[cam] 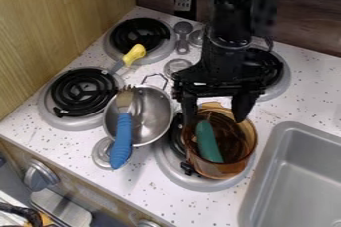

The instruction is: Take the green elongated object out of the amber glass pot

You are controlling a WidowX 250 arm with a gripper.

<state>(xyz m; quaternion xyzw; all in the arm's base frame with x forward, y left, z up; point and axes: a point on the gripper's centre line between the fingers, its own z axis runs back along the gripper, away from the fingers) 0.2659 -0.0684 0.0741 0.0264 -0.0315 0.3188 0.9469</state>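
Observation:
The black gripper (216, 115) hangs over the amber see-through pot (241, 165), its fingers spread apart above the pot's far rim. Inside the pot leans a green, rounded long object (208, 142); its lower end is seen through or within the amber wall. The pot stands on the front right burner. Left of it is a silver metal pan (157, 113), with a blue-handled utensil (121, 140) lying across it, its brownish fork-like head toward the back.
A yellow-handled utensil (134, 54) lies between the two left burners. Black coils (139, 34) sit at the back left, with measuring spoons (183, 35) beside them. The grey sink (303, 171) is at right, stove knobs (41, 175) are at the front left, and a wooden wall (53, 27) bounds the left.

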